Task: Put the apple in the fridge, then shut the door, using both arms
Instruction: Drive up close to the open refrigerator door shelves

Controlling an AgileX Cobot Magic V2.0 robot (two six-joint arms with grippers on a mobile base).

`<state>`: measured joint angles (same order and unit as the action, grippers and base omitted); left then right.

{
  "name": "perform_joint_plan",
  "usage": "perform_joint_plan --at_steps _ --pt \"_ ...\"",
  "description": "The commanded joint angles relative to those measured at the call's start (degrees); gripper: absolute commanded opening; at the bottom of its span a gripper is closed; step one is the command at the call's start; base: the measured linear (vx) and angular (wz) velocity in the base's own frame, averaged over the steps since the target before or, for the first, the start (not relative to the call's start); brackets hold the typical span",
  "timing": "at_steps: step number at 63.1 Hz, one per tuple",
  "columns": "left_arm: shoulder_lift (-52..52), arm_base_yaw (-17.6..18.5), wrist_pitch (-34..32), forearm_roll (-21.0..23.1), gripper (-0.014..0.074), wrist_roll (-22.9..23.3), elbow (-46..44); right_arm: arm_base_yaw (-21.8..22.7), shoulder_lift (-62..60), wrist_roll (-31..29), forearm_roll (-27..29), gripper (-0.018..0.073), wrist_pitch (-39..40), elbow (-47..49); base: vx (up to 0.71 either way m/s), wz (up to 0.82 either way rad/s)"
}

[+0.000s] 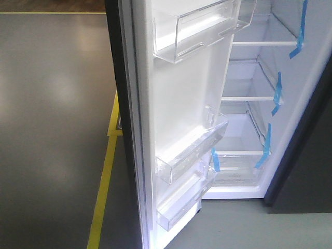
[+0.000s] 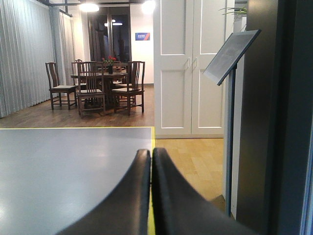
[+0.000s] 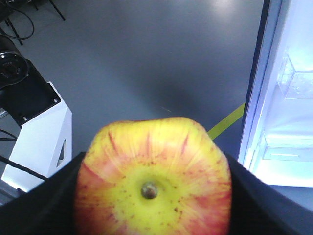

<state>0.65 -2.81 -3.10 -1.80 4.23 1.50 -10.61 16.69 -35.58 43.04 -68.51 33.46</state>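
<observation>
While my right jaws clamp the apple [image 3: 152, 181] across its sides, I'd rate it light, rigid, slick, bruisable: moderate squeeze. Left jaws pressed together, empty.

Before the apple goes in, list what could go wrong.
The round apple is pinched only at its sides by the right end effector; it may slip.
Clear bins on the door jut out beside the fridge shelves, so a reaching arm could clip them.
The left end effector, shut, points toward a dining table; closing may need re-aiming.
</observation>
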Motion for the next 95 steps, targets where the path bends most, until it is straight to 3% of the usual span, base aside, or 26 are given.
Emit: perform_joint_plan --at_steps 1,95 --pt "0.78 -0.04 -4.16 0.53 -0.0006 0.38 1.19 -0.06 0.76 -0.11 3.15 0.0367 2.75 1.35 0.08 -0.01" --pt "0.78 -0.04 -4.16 0.53 -0.0006 0.38 1.19 -0.06 0.76 -0.11 3.15 0.0367 2.05 1.35 0.07 0.00"
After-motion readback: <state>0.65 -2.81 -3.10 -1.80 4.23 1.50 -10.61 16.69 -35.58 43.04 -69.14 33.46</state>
